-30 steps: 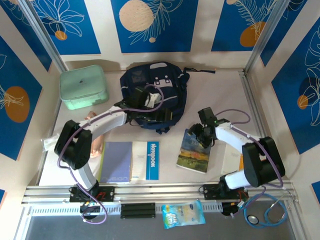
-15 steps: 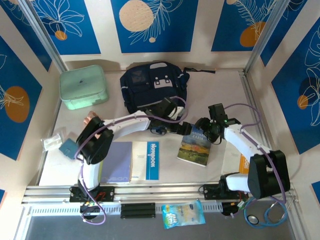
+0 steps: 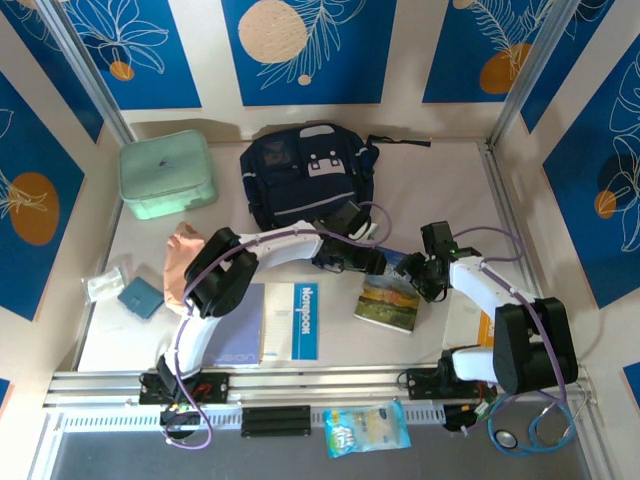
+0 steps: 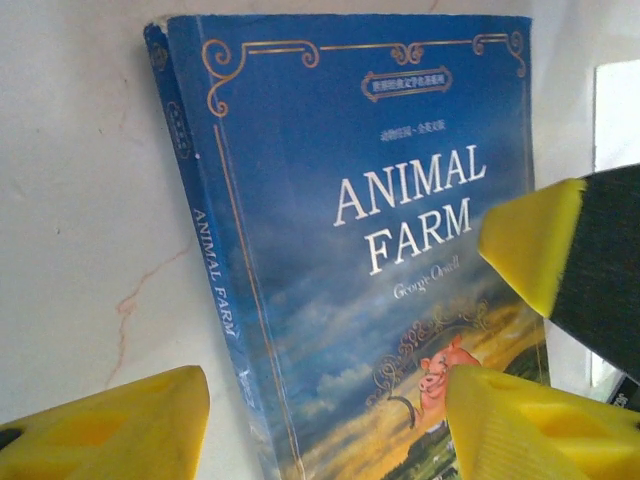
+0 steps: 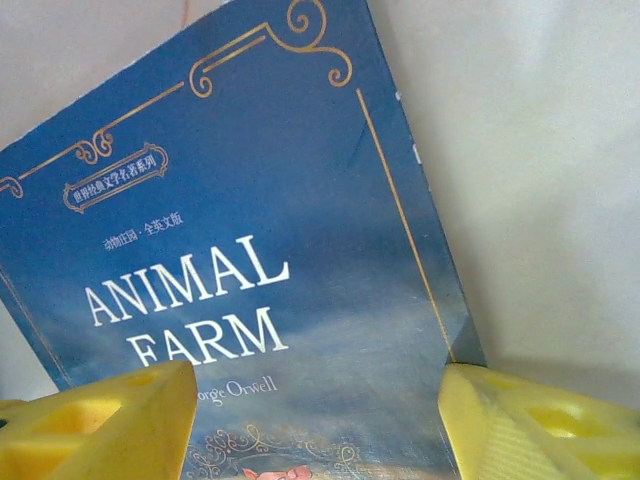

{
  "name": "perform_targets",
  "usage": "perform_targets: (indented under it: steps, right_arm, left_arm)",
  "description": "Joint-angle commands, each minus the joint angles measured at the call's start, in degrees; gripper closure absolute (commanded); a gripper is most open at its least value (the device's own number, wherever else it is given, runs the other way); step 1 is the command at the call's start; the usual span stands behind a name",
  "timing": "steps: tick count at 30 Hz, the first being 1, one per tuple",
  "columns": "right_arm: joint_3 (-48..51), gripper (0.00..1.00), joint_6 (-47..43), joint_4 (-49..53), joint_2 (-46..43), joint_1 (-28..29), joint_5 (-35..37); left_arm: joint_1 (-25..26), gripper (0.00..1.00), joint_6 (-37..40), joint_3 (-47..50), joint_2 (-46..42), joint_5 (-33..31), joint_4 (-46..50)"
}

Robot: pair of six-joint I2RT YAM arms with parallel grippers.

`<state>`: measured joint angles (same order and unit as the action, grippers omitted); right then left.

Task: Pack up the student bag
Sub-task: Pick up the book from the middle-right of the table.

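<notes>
Pale table (image 3: 430, 190): book (image 4: 350, 200) laid flat, straddled by left gripper (image 4: 325, 385) and right gripper (image 5: 318, 380), both parted, nothing gripped; finger collision risked through crowding.

White arms (image 3: 290, 240), black joints (image 3: 225, 278), seemingly purple cables (image 3: 485, 231).

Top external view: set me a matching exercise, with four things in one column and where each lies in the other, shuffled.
Things:
1. student bag
2. mint green box
3. Animal Farm book
4. stethoscope

Places:
a. near right corner
b. far side, middle
c. right of centre, mid-depth
d. far left corner

Pairs: 1-b, 2-d, 3-c, 4-a.
</notes>
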<state>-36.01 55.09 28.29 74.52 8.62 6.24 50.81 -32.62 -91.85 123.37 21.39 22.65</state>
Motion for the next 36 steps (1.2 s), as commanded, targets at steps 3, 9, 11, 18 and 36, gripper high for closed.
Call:
perform_targets:
  steps: [3, 9, 11, 18, 36]
  right_arm:
    - [1.0, 0.32, 1.8, -0.5, 2.5, -1.5, -3.6]
    - [1.3, 0.32, 2.1, -0.3, 2.3, -2.8, -4.3]
    - [1.4, 0.32, 2.2, -0.2, 2.3, -2.9, -4.6]
    - [1.8, 0.32, 2.7, -0.5, 2.1, -3.2, -5.1]
    - [1.9, 0.32, 3.4, -2.9, 2.9, -3.2, -6.8]
  left_arm:
    - [0.4, 0.40, -0.9, -2.1, 2.3, 1.7, 2.8]
    - [0.4, 0.39, -1.8, -2.5, 3.4, 3.7, 2.2]
    - [0.4, 0.37, -2.0, -3.0, 4.0, 4.5, 2.3]
    - [0.4, 0.36, -1.8, -4.2, 5.3, 7.9, 1.6]
    - [0.4, 0.61, -4.2, 1.7, -3.0, 12.4, -10.6]
